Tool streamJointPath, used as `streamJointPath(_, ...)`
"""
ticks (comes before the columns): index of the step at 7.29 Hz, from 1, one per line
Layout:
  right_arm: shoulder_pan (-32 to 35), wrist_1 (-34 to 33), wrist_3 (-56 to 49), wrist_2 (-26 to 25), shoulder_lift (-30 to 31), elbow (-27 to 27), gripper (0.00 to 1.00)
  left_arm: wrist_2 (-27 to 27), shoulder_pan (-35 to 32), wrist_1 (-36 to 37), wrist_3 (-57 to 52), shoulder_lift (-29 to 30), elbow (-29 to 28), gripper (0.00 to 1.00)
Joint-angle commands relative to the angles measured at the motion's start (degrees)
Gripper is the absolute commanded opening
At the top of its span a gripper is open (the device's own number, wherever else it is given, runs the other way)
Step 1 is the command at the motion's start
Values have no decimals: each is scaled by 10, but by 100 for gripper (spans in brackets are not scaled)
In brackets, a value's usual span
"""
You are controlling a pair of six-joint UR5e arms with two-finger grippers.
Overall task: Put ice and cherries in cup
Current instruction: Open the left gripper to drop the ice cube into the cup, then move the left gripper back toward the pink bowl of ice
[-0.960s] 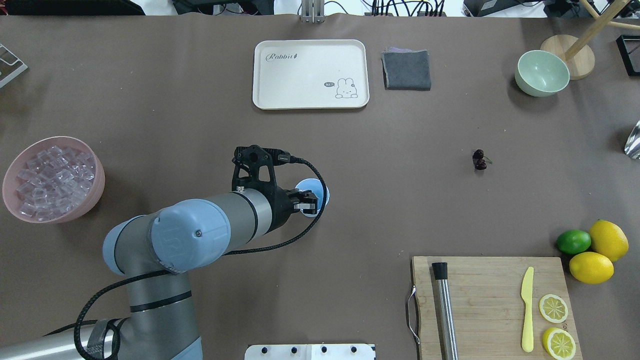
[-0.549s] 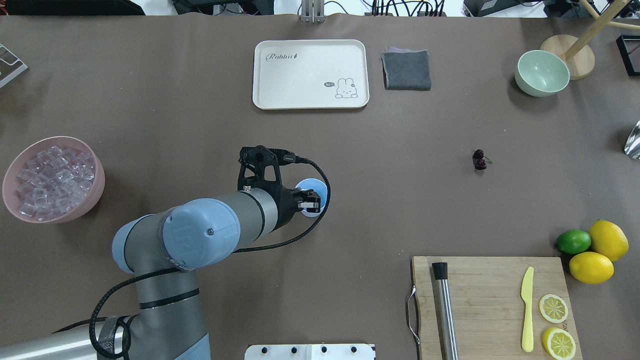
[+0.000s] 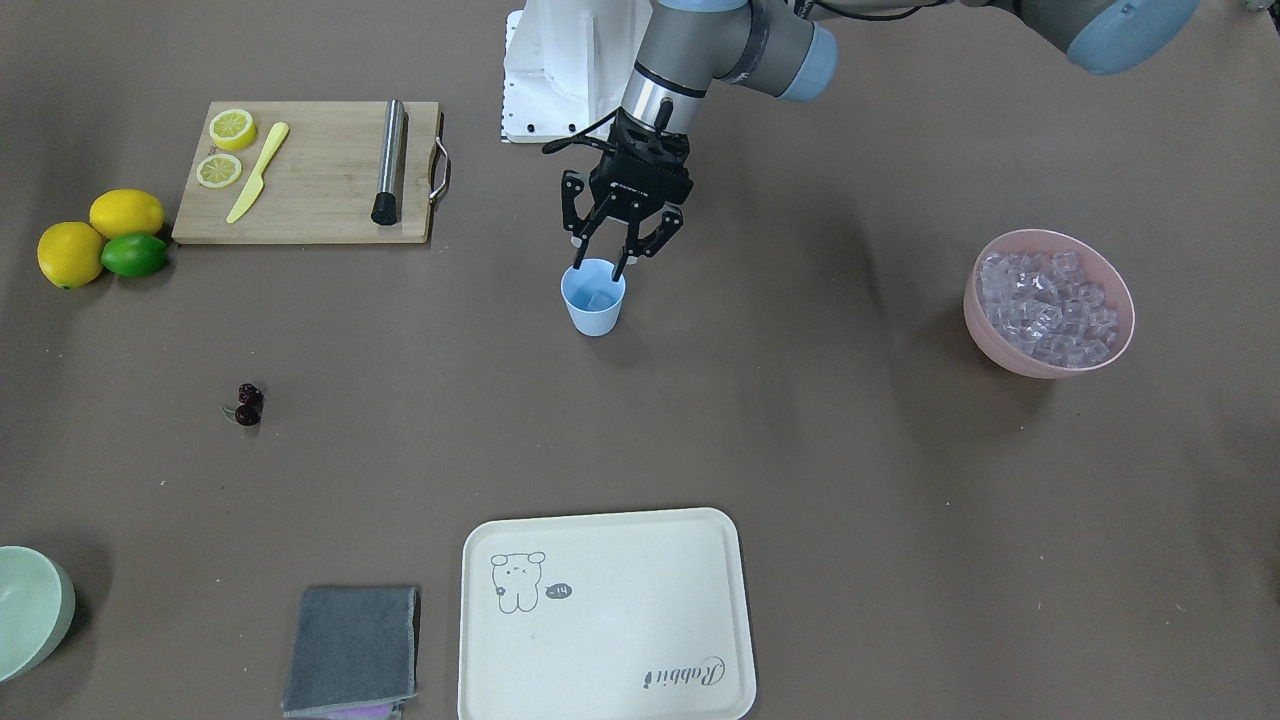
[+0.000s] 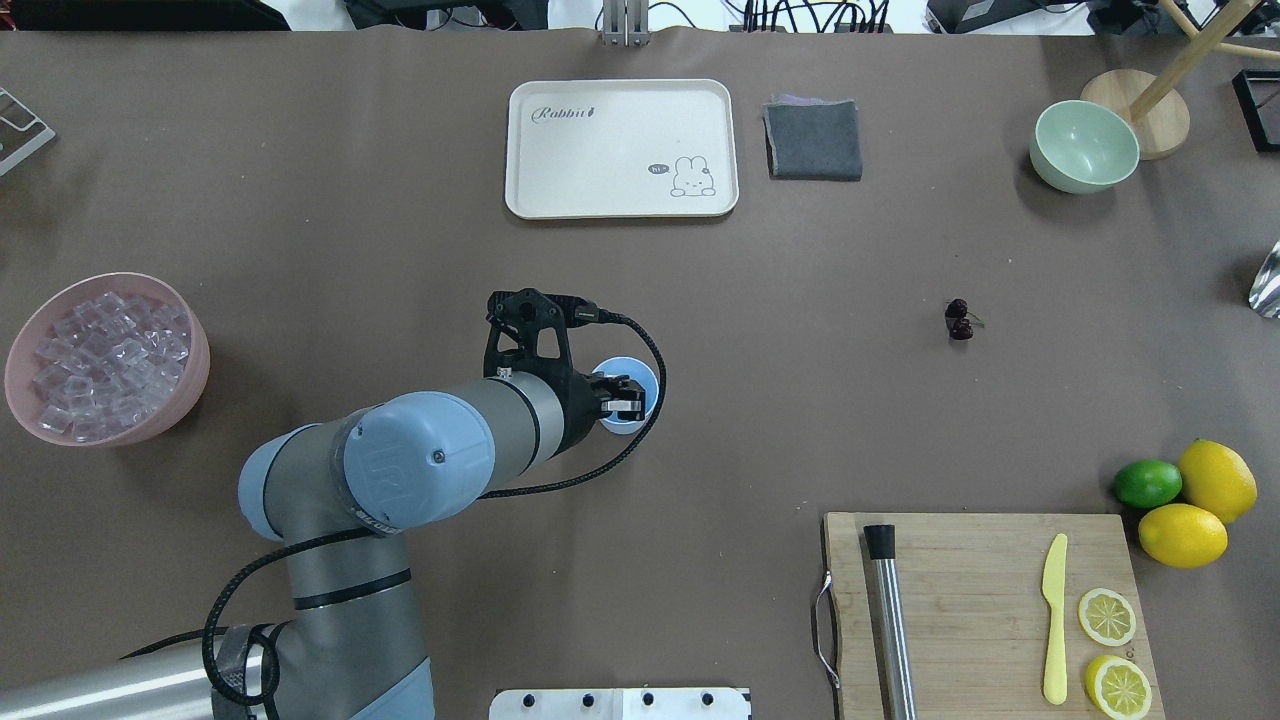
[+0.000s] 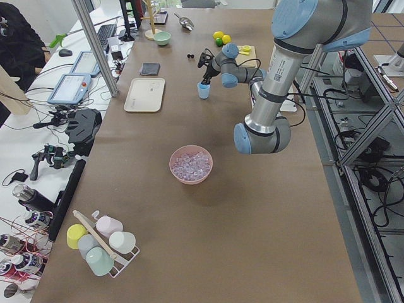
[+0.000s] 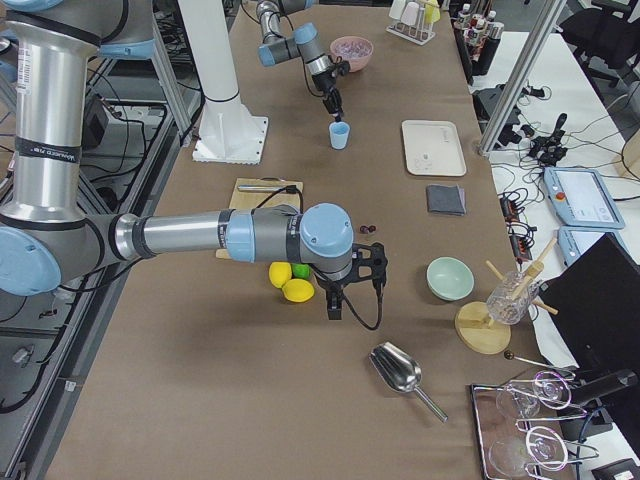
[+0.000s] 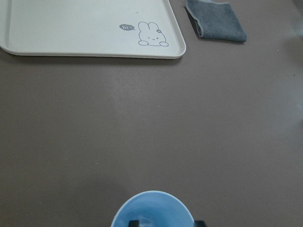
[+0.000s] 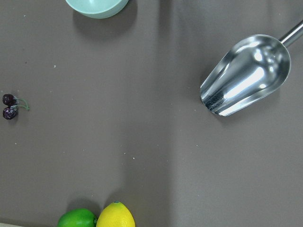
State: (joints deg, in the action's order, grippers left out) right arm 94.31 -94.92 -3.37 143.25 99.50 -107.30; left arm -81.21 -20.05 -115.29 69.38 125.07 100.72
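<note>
The light blue cup [image 3: 594, 310] stands upright mid-table, with one clear ice cube [image 3: 601, 297] inside it. My left gripper [image 3: 600, 266] hangs open right over the cup's rim, one fingertip at each side, nothing held. From overhead, the gripper [image 4: 622, 400] covers part of the cup [image 4: 643, 384]. More ice [image 4: 103, 356] fills the pink bowl [image 4: 195, 375] at the table's left. The cherries [image 4: 959, 319] lie alone on the table to the right, also in the right wrist view [image 8: 9, 107]. My right gripper [image 6: 334, 303] shows only in the side view, empty, but I cannot tell whether it is open or closed.
A cream tray [image 4: 621, 148] and a grey cloth [image 4: 813, 140] lie at the far side. A pale green bowl [image 4: 1084, 146] stands far right. A cutting board [image 4: 985, 610] with a knife, lemon slices and a metal rod is near right, beside lemons and a lime [image 4: 1147, 483]. A metal scoop [image 8: 246, 75] lies nearby.
The left arm's elbow has swung to the right while its gripper edged slightly right and stayed over the cup. The cherries and the ice bowl have not moved.
</note>
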Motion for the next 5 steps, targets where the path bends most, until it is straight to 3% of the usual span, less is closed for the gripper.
streamJointPath(1,0,0,0,1,-3,0,100,-3,-16,2,-3,-2,4,98)
streamJointPath(2,0,0,1,1,-4,0,100,-8,-31,14,-4,-17,24,98)
streamJointPath(4,0,0,1,1,-6,0,100,-168,-143,162,-16,-33,106,98)
streamJointPath(5,0,0,1,2,-6,-2,100,-203,-181,223,-121,-67,152,98)
